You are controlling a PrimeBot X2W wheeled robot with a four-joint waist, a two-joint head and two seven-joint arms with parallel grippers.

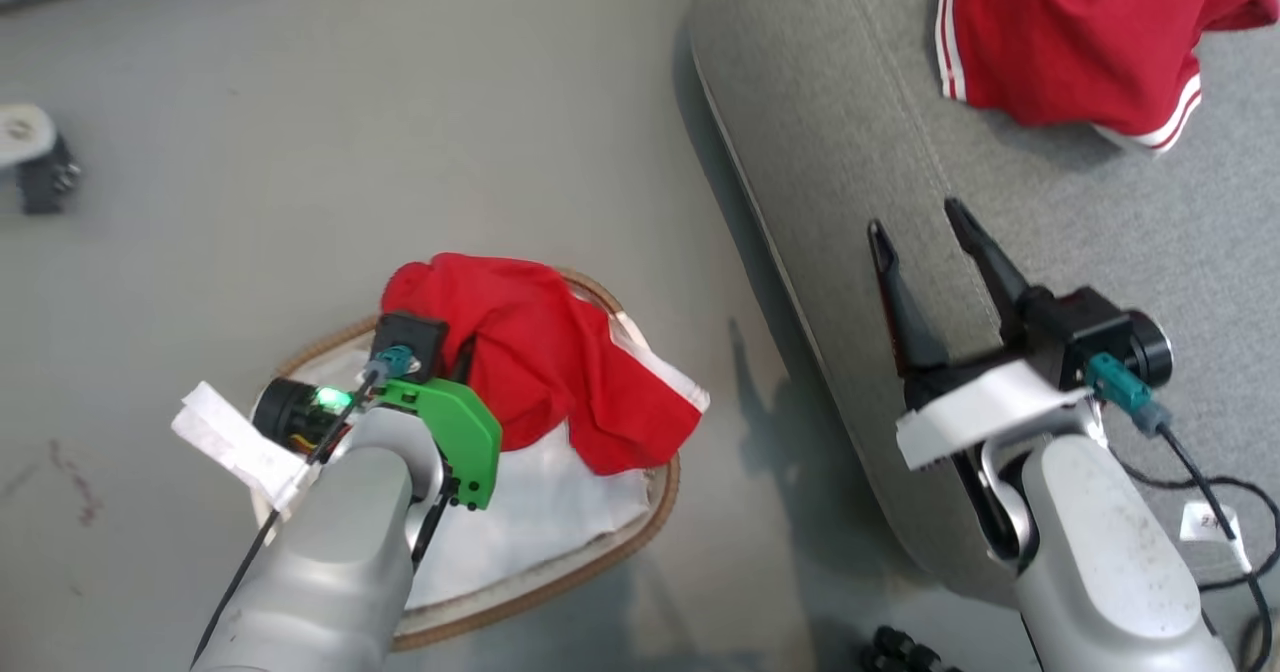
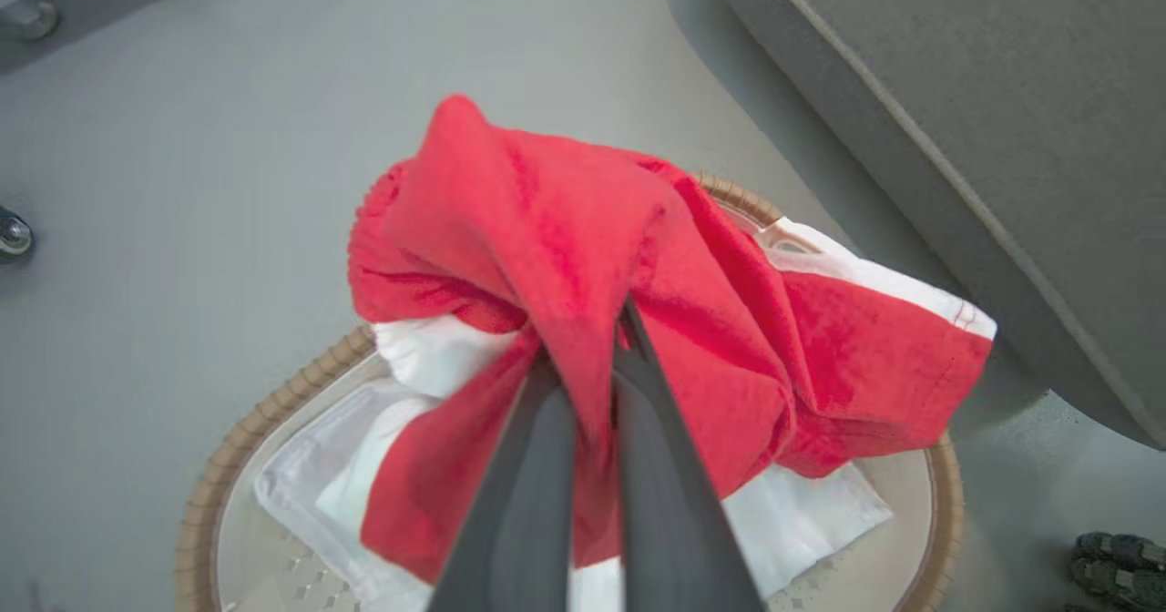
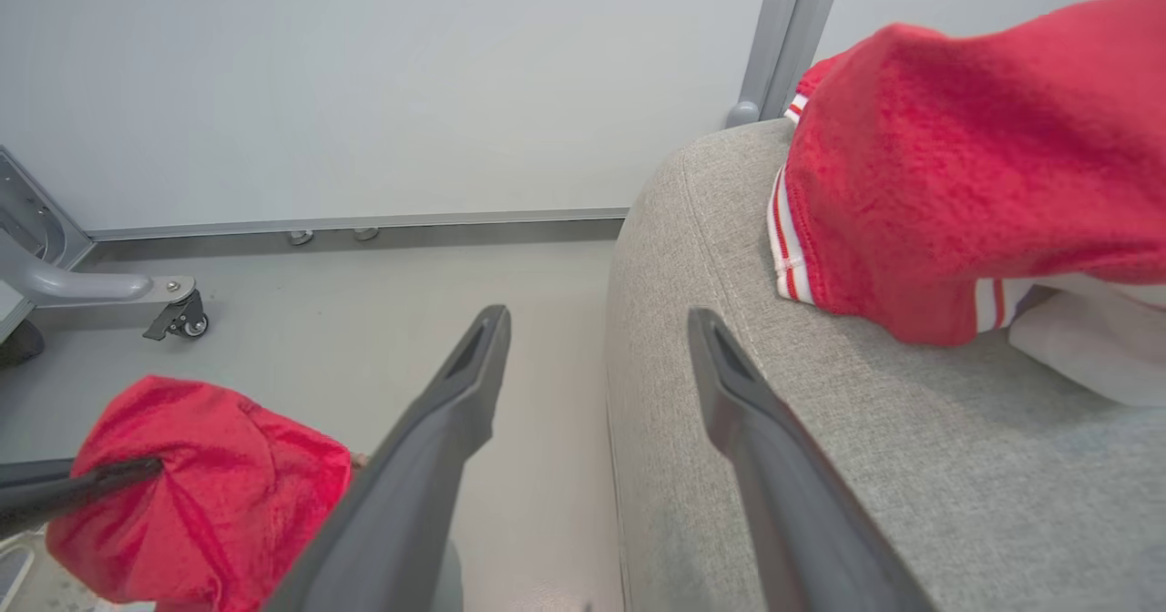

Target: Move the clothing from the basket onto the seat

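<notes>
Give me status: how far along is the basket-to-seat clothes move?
Done: one red garment lies on the seat. In hand: the left gripper is shut on the second garment, bunched up over the basket, one edge draped over its rim. Left: lift it clear, carry it to the seat and release. The right gripper is open and empty by the seat edge.

No lettering is legible; marks on the white cable tag [image 1: 1208,524] are too small.
</notes>
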